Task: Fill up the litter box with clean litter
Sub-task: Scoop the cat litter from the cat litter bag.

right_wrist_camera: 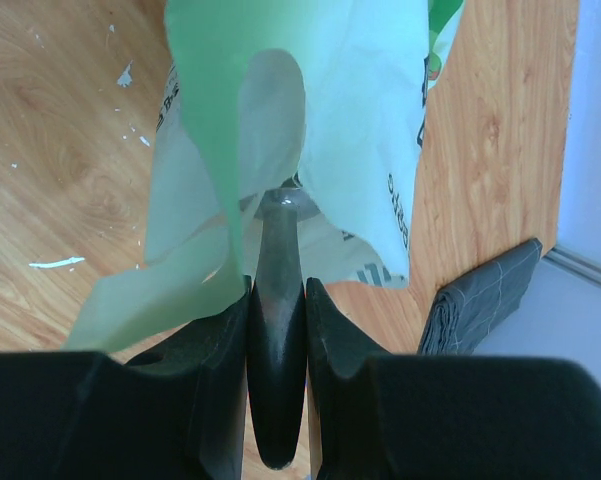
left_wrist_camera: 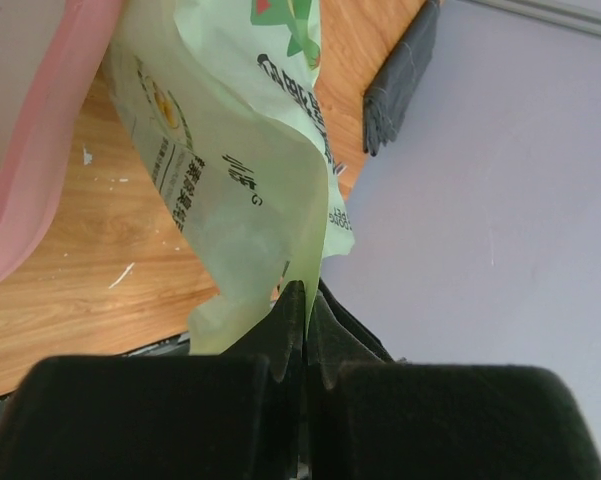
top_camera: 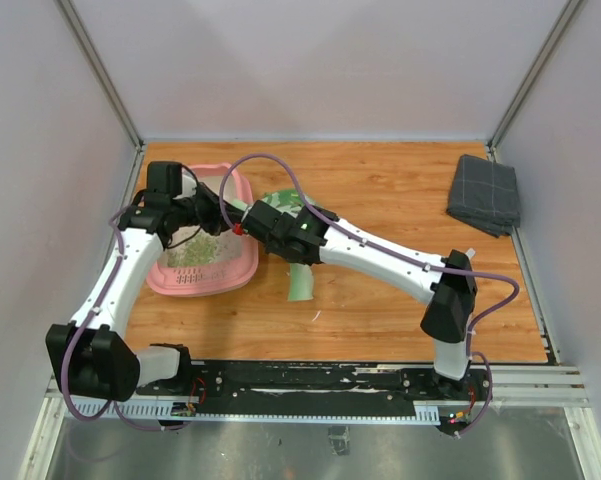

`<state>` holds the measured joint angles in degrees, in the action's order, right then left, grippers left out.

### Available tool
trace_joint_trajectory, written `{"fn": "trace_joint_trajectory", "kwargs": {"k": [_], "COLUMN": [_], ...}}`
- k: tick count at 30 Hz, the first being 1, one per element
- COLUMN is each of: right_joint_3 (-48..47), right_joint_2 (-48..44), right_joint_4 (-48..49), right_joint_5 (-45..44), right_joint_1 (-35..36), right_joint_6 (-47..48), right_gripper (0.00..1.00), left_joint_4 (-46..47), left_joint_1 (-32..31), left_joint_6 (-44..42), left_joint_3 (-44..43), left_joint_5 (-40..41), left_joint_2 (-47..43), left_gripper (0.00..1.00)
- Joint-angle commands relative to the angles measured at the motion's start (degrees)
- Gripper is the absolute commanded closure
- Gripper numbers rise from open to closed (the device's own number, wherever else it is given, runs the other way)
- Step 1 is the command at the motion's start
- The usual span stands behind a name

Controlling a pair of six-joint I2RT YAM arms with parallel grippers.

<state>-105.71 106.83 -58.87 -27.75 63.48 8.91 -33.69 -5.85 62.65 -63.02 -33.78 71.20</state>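
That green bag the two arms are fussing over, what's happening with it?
The left gripper is shut on an edge of the light green litter bag, holding it beside the pink litter box. The right gripper clamps a scoop handle reaching into the bag. Some litter already lies in the box.

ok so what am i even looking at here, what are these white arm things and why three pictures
These are two white robot arms bolted to the near edge of a wooden table, each ending in two black fingers. The wide picture comes from a camera above and behind them; the other two come from cameras on each wrist.

On the table sit a pink plastic litter box holding some greenish litter granules, and a folded grey cloth in the far right corner.

The left gripper is pinched shut on the edge of a light green printed plastic bag. The right gripper is closed on the dark handle of a metal scoop that reaches into that bag.
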Motion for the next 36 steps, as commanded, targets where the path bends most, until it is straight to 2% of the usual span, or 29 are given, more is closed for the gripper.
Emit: {"fn": "trace_joint_trajectory", "kwargs": {"k": [1,8,14,21,25,32,36], "right_joint_3": [-0.4,7.8,17.3,27.1,34.5,37.2,41.4], "right_joint_2": [1.7,-0.5,-3.1,-5.5,-7.2,-6.8,-7.9], "right_joint_4": [1.1,15.4,28.1,39.6,50.9,60.2,71.2], "right_joint_5": [-1.5,5.0,8.1,6.8,6.0,6.6,8.7], "right_joint_1": [-2.6,-6.1,-6.3,-6.3,-6.3,-6.4,-6.6], "right_joint_6": [-2.9,-4.8,-6.5,-9.0,-10.1,-10.3,-10.0], "right_gripper": [0.99,0.99,0.99,0.99,0.99,0.99,0.99], "left_joint_4": [0.4,-0.4,-0.8,-1.0,-1.5,-2.2,-2.2], "left_joint_1": [-0.4,-0.4,-0.4,-0.4,-0.4,-0.4,-0.5], "left_joint_6": [0.4,-0.5,-0.3,0.0,0.5,0.3,0.6], "left_joint_3": [1.0,0.6,0.8,2.0,2.2,2.2,2.2], "left_joint_5": [-1.3,-1.6,-1.1,-1.0,-0.8,-0.7,-0.8], "left_joint_2": [-1.6,-0.8,-1.3,-1.5,-1.7,-1.1,-1.0], "left_gripper": [1.0,1.0,1.0,1.0,1.0,1.0,1.0]}}
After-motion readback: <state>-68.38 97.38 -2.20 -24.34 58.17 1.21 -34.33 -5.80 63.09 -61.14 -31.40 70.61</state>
